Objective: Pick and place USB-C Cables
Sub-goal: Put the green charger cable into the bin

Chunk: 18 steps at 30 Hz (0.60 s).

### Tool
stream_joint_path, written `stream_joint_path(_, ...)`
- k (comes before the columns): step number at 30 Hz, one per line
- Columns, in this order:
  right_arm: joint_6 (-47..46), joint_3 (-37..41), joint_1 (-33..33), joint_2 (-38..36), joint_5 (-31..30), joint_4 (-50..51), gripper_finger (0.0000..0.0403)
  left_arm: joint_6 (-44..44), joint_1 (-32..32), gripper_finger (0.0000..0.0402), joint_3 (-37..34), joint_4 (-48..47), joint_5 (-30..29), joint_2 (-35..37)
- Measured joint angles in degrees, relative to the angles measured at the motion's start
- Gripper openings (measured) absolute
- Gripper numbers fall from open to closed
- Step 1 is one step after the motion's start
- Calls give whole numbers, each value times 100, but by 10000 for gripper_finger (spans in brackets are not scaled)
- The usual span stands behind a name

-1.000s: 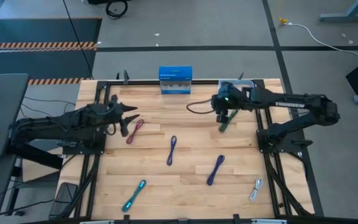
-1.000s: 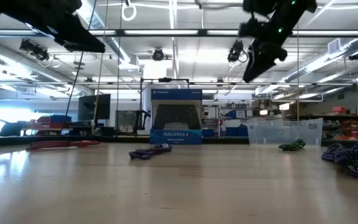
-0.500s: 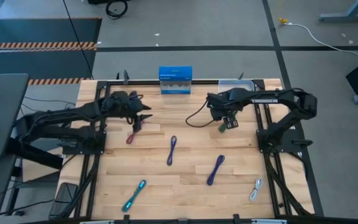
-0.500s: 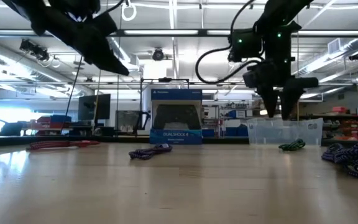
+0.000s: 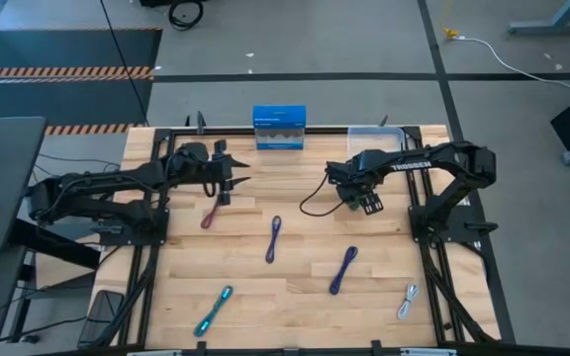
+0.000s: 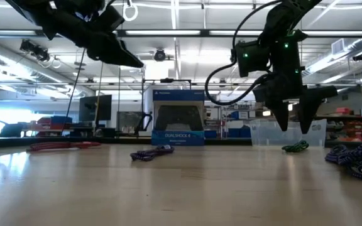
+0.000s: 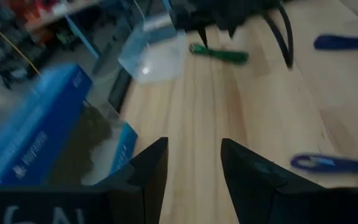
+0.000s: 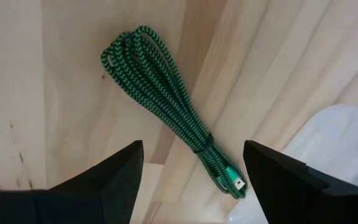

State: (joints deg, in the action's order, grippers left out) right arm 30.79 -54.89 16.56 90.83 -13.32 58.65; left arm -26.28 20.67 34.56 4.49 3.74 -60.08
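Observation:
The green cable (image 8: 166, 99) lies flat on the wood as a tied bundle, also seen as the green cable (image 6: 296, 147) in the low view. My right gripper (image 8: 194, 171) hangs open straight above it, fingers pointing down and clear of it; in the high view the right gripper (image 5: 366, 202) covers it. My left gripper (image 5: 237, 176) is open in the air near the far left of the table, pointing right. The magenta cable (image 5: 213, 211), two purple cables (image 5: 274, 238) (image 5: 343, 269), the teal cable (image 5: 214, 310) and the white-grey cable (image 5: 408, 301) lie flat on the table.
The blue box (image 5: 279, 129) stands upright at the table's far edge. The clear tray (image 5: 374, 133) sits at the far right, close beside the green cable, its corner showing as the clear tray (image 8: 316, 149) in the right wrist view. Black frame rails run along both sides.
My right gripper has tipped from slanting to pointing straight down and has come down over the green cable. My left gripper has moved toward the table's right, away from the magenta cable. No cable has moved.

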Motion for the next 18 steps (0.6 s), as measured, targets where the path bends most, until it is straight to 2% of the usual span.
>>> stream_joint_path(11,48,566,185,33,-86,-924,282,-84,2,158,1,-11,1,5)
stream_joint_path(18,50,902,194,31,-75,-1267,274,283,0,158,1,-124,1,5)
